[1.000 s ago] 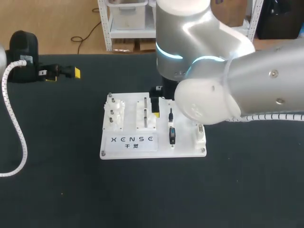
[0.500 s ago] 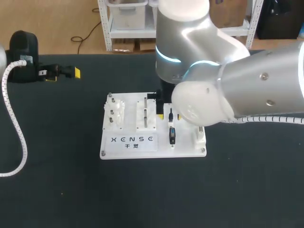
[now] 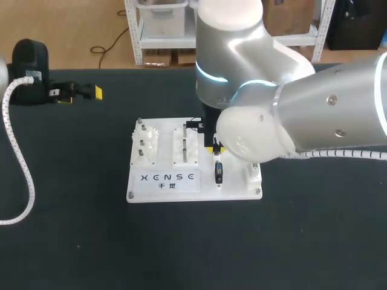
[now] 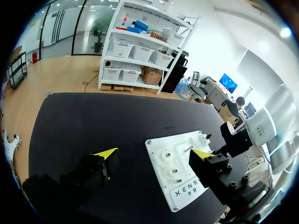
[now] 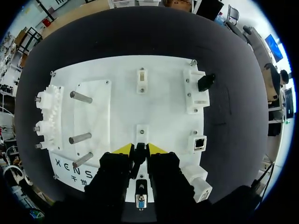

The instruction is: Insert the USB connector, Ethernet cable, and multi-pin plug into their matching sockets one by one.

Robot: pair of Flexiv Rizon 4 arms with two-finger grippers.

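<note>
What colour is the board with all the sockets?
White board, clearest in the right wrist view.

Matte black tabletop (image 3: 78, 235) in view, and a white rectangular plastic socket board (image 3: 181, 194) lies flat near its middle.

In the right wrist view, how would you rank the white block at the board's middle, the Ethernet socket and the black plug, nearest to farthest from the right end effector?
1. White block, directly ahead of the right end effector.
2. Ethernet socket, off to its side.
3. Black plug, farther ahead on that same side, at the far corner.
</note>
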